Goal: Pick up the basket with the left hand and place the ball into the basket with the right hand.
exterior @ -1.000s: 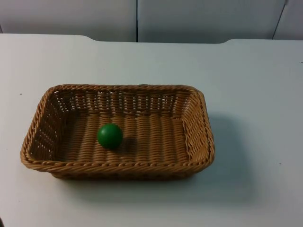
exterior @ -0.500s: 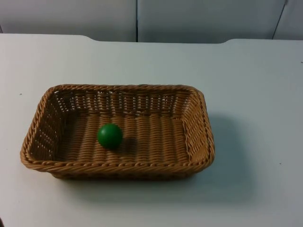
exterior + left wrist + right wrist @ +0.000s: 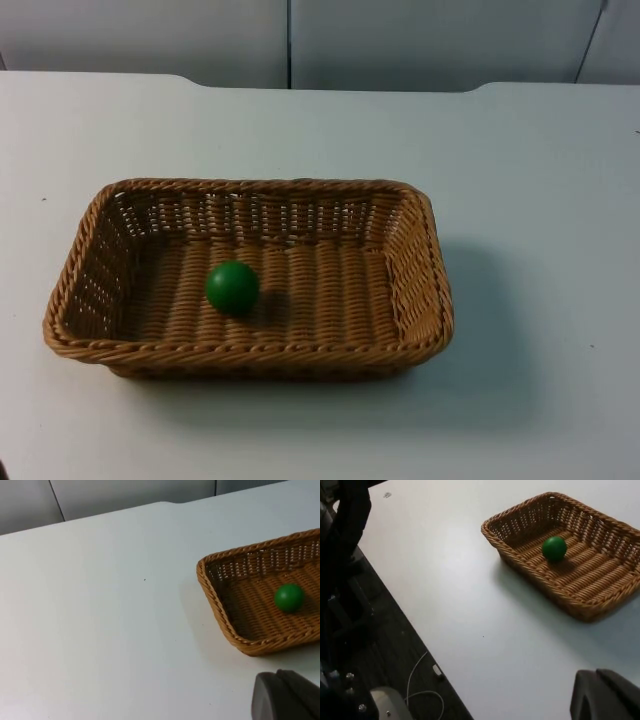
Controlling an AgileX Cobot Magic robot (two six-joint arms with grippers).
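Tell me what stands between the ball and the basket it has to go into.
Nothing visible: the green ball already lies on the floor of the wicker basket, which rests on the white table. No gripper is near either in the top view.

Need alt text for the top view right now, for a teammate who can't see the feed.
A green ball lies inside a rectangular woven wicker basket, left of the basket's middle. The basket sits flat on the white table, with a grey partition wall along the table's far edge.
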